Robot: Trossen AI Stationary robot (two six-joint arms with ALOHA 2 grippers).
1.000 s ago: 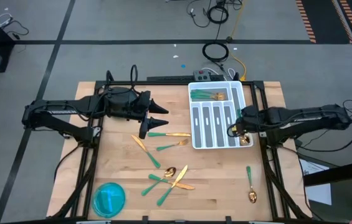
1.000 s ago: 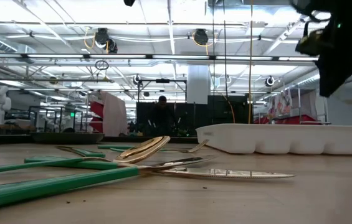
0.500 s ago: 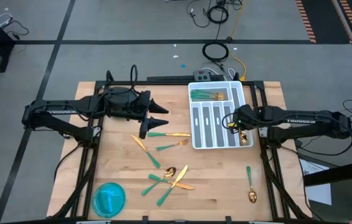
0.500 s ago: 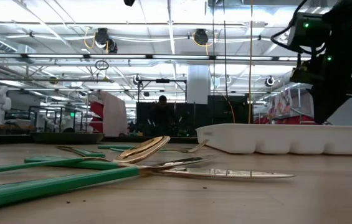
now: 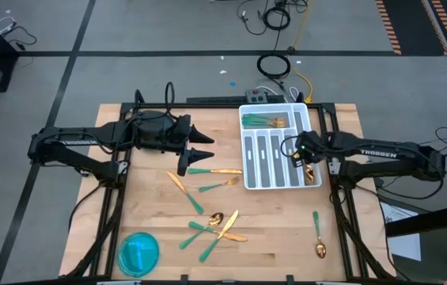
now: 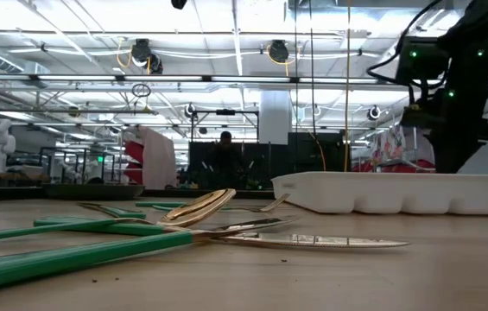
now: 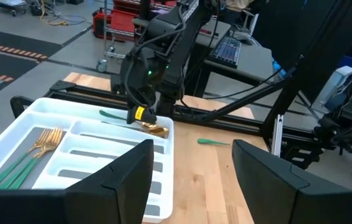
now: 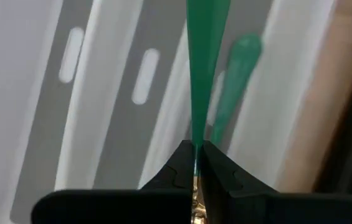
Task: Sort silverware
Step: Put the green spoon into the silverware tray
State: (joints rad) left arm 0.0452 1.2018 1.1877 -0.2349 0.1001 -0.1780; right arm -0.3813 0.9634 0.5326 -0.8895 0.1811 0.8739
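The right gripper [image 5: 297, 155] moves down at the tray's [image 5: 248, 163] right edge. It now hangs over the rightmost compartments, carrying its spoon [image 8: 202, 68] along.

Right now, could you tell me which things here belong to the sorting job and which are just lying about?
Job:
gold-headed, teal-handled silverware loose on the table
spoon in the shut right gripper
forks in the white divided tray

Lying about:
blue round dish
grey power strip
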